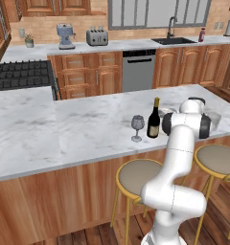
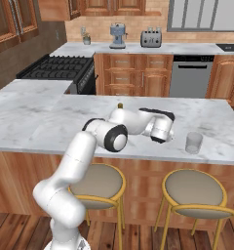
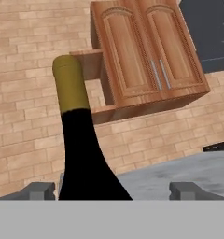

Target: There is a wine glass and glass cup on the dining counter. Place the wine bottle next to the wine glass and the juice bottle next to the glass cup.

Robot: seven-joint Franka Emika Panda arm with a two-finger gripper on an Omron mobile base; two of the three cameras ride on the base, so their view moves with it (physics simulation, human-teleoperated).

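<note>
The wine bottle (image 1: 154, 120), dark with a gold-tan top, stands upright on the dining counter (image 1: 78, 129), just right of the wine glass (image 1: 137, 127). In the hand view the wine bottle (image 3: 83, 154) rises close in front. My gripper (image 3: 113, 190) is open, one fingertip on each side of the bottle's lower body and a clear gap on the right side. The glass cup (image 2: 193, 142) stands on the counter near its front edge, right of my hand. On the back counter, right of the sink, stands a small red bottle, the juice bottle (image 1: 201, 34).
Yellow-legged stools (image 1: 138, 176) stand under the dining counter's front edge beside my base. A black sink (image 1: 173, 40), a toaster (image 1: 97, 37) and a coffee machine (image 1: 65, 36) sit on the back counter. A stove (image 1: 21, 74) is at the left.
</note>
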